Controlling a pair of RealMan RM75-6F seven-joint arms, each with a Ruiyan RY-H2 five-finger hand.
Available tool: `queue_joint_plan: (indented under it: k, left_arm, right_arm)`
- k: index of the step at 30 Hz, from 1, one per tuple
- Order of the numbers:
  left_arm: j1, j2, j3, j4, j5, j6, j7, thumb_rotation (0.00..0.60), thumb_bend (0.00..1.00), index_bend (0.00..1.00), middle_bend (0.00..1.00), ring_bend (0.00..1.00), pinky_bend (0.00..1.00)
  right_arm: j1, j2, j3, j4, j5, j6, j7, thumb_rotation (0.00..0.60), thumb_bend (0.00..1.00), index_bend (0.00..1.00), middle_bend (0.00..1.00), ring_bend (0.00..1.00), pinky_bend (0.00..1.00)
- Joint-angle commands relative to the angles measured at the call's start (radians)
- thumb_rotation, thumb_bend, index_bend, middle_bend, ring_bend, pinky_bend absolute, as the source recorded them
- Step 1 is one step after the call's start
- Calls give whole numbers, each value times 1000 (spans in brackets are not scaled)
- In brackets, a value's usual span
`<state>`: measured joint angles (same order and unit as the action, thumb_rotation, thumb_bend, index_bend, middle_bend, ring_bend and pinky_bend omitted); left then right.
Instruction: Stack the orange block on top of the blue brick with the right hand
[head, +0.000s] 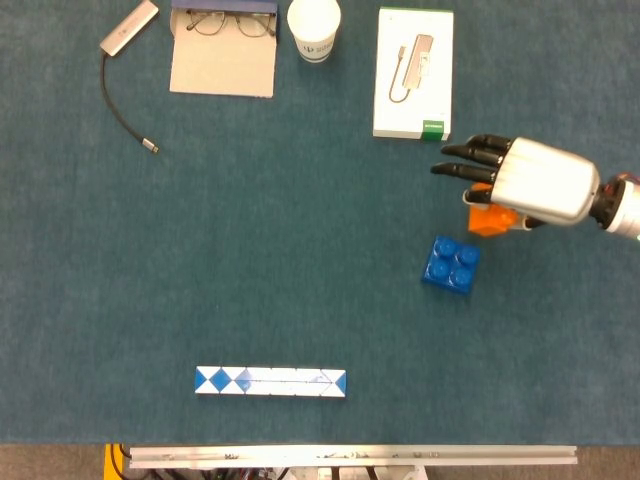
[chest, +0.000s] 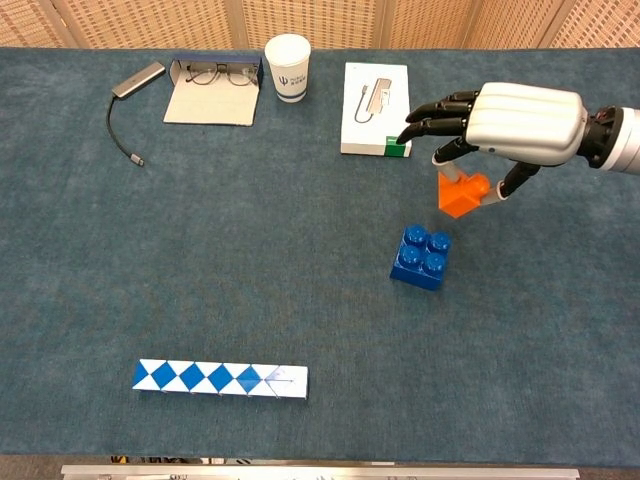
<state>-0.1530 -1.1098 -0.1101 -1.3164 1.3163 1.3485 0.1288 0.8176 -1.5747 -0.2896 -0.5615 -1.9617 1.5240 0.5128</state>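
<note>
1. I am leaving the long blue-and-white diamond-patterned bar (chest: 220, 378) lying at the near left of the blue-carpeted desk (chest: 250, 260); it is no part of this job.
2. I am aiming for the blue studded plastic brick (chest: 420, 257), which is sitting bare on the desk with nothing stacked on it yet.
3. I am holding the small orange plastic block (chest: 462, 194) in the air, pinched under my right robot hand (chest: 505, 125), just beyond the brick; lowering and releasing are left.
</note>
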Motion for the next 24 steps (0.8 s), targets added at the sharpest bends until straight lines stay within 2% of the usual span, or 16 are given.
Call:
queue_joint_plan:
  k: [1,13,24]
  left_arm:
    - [-5,0,5,15,10,-8,-14,600,215,373,368,327,519]
    - [-10,3,28,75,45,-33,-99,600,215,373,368,327,521]
    - [-11,3,40,116,72,-33,-157,600,215,373,368,327,522]
  right_arm:
    - [26,30,8,-70,-14,-4,-48,600,199,700,182,108,244]
    - [58,82,57,-321,9,-105,-209,600,200,700,186,108,244]
    - [89,170,93,-570,69,-305,-362,600,200,704,195,107,244]
